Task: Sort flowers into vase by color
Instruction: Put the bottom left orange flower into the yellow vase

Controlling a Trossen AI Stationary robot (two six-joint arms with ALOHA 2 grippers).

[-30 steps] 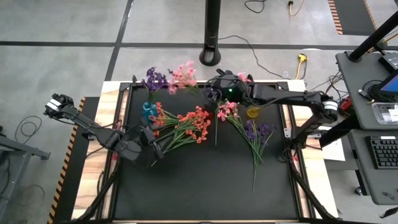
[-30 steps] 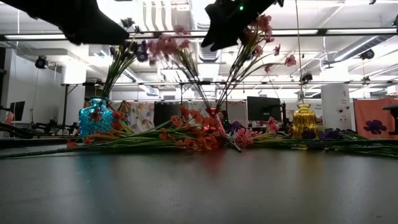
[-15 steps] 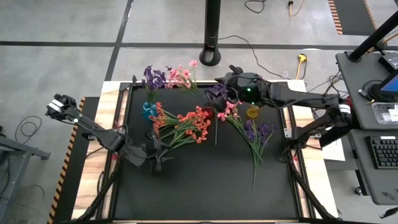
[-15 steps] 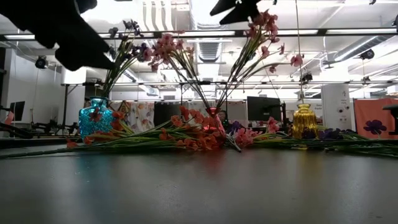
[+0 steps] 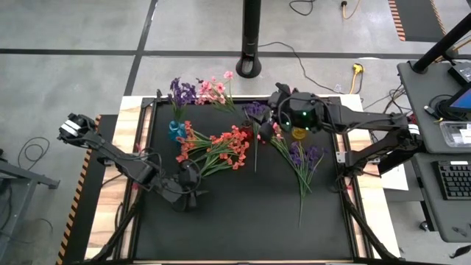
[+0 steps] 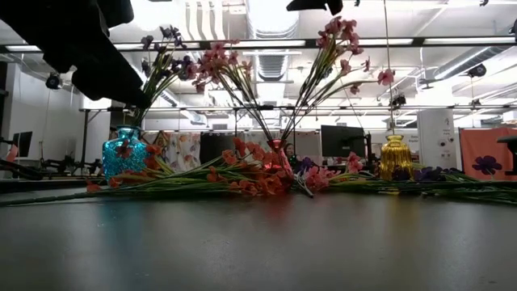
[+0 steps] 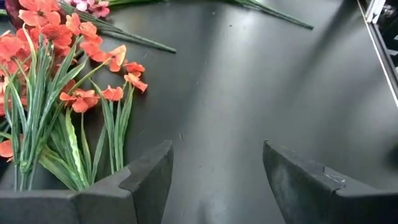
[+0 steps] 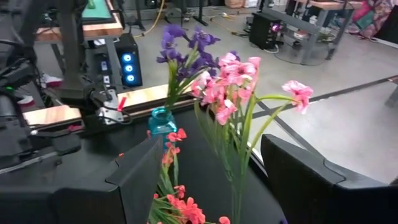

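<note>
A blue vase (image 5: 175, 131) holds purple flowers (image 5: 181, 92). A small red vase (image 6: 277, 150) holds pink flowers (image 8: 233, 81), whose stems stand in its mouth. Orange-red flowers (image 5: 218, 147) lie in a heap on the mat, with loose pink flowers (image 5: 268, 131) and purple flowers (image 5: 305, 156) lying to their right. My right gripper (image 8: 211, 180) is open, high above the red vase, with the standing pink blossoms ahead of it. My left gripper (image 7: 217, 180) is open over bare mat, just near-side of the orange-red heap (image 7: 56, 81).
An empty yellow vase (image 5: 299, 133) stands right of the red one, under my right arm. The black mat (image 5: 243, 221) is bare toward the near edge. Wooden table borders run along both sides. A black pole base (image 5: 250, 68) stands beyond the far edge.
My right gripper has risen off the tops of the pink flowers in the red vase and drawn back toward the table's right; the spray stays standing in the vase. My left gripper has moved toward the near edge and a little to the right, sinking lower.
</note>
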